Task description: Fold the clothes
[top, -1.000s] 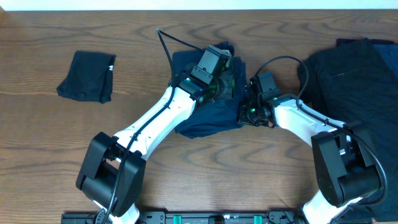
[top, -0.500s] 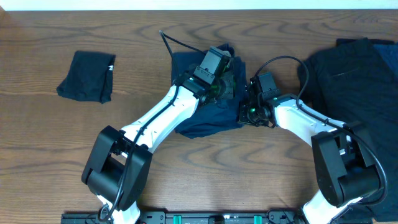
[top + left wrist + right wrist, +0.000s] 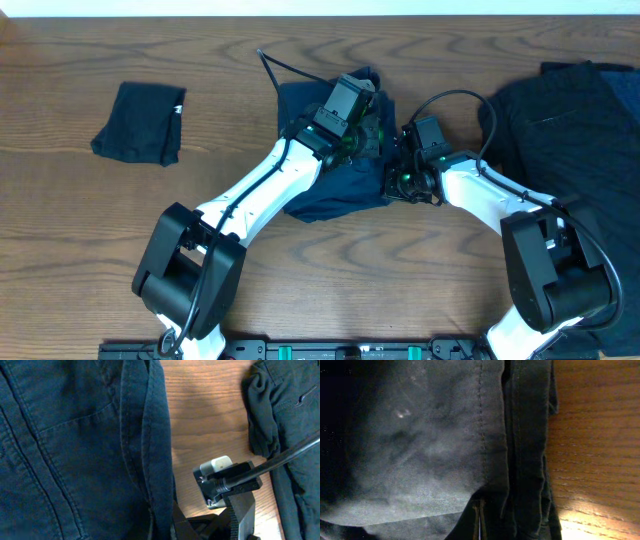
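Left fingers [image 3: 368, 138], right fingers [image 3: 392, 186] on navy garment [image 3: 330, 195], grip indiscernible; pocket seam [image 3: 75, 420] wrist-only.

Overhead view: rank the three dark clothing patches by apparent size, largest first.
1. black pile at the right, even though the frame edge cuts it off.
2. navy garment in the middle, partly covered, so its full extent is unsure.
3. small black garment at the left, clearly smallest.

Navy blue garment [image 3: 345, 192], paler stitching along its seams, at centre of a brown wood-grain desk [image 3: 100, 230]. Folded black garment [image 3: 138, 125] with a small white tag [image 3: 180, 108] at left; black pile [image 3: 570, 120] at right. White arms [image 3: 262, 188] with black joints, small green lights glowing near the wrists.
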`<state>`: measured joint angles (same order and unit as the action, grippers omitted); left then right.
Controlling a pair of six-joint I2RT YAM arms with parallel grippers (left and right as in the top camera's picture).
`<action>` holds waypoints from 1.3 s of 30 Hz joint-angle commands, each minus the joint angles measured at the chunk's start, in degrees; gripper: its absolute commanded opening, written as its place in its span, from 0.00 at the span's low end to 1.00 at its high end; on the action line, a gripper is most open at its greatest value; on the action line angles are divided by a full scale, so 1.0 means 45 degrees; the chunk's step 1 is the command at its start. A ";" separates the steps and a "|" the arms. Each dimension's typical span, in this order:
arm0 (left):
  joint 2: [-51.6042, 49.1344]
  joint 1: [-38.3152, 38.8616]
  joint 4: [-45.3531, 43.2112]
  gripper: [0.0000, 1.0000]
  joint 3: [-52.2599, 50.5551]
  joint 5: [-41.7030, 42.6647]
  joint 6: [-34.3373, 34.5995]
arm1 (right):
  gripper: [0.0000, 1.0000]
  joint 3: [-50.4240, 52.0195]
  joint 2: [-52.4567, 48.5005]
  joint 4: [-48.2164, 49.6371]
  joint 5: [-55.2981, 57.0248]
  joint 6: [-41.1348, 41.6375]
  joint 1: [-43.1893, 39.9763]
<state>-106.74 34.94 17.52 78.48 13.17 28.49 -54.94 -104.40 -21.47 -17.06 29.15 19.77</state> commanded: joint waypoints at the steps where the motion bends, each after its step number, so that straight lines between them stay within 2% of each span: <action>1: -0.0083 0.0087 -0.0189 0.24 0.0316 0.0131 0.0170 | 0.03 0.0403 -0.0160 -0.0228 0.0121 0.0141 0.0121; 2: -0.0083 0.0102 -0.0301 0.28 0.0316 0.0262 0.0170 | 0.03 0.0403 -0.0160 -0.0233 0.0131 0.0141 0.0121; 3: -0.0083 0.0117 -0.0452 0.36 0.0316 0.0471 0.0160 | 0.05 0.0403 -0.0160 -0.0306 0.0228 0.0141 0.0107; 5: -0.0068 0.0126 -0.0821 0.42 0.0316 0.1180 0.0058 | 0.05 0.0374 -0.0083 -0.0529 0.0403 0.0146 -0.0049; 7: -0.0015 0.0112 -0.1175 0.55 0.0321 0.1758 -0.0136 | 0.07 0.0223 0.0233 -0.1054 0.0340 0.0189 -0.0408; 8: 0.0068 0.0087 -0.1229 0.56 0.0321 0.1783 -0.0194 | 0.09 0.0092 0.0481 -0.1428 0.0345 0.0180 -0.0602; 12: 0.0481 -0.0209 -0.0942 0.56 0.0321 0.1593 -0.0797 | 0.12 -0.0588 0.2399 -0.3065 0.0350 -0.0374 -0.1632; 18: 0.0656 -0.0957 0.0758 0.56 0.0316 0.1491 -0.0962 | 0.20 -0.0806 0.5348 -0.3580 -0.0296 -0.0821 -0.2307; 19: 0.0646 -0.1030 0.1132 0.55 0.0311 0.1481 -0.1224 | 0.19 -0.0806 0.5605 -0.3623 -0.0379 -0.0821 -0.2302; 22: 0.0641 -0.1107 0.1773 0.55 0.0180 0.0811 -0.1710 | 0.06 -0.0801 0.5940 -0.3755 -0.0753 -0.0821 -0.2191; 23: 0.0641 -0.1107 0.1851 0.55 0.0092 0.0384 -0.1719 | 0.02 -0.0787 0.5916 -0.3750 -0.0835 -0.0826 -0.2123; 27: 0.0602 -0.1107 0.1904 0.55 -0.0330 -0.0879 -0.1739 | 0.01 -0.0743 0.5197 -0.3507 -0.0835 -0.1209 -0.1831; 36: -0.0442 -0.1107 0.1763 0.55 -0.0359 -0.1103 -0.1812 | 0.01 -0.0743 0.1802 -0.1642 -0.1078 -0.2516 -0.1700; 39: -0.1005 -0.1107 0.1758 0.55 -0.0359 -0.1103 -0.1812 | 0.01 -0.0743 0.0811 -0.1885 -0.1239 -0.2584 -0.1749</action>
<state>-108.03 29.89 25.41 77.49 9.47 21.10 -58.54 -97.54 -28.84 -21.17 20.27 11.55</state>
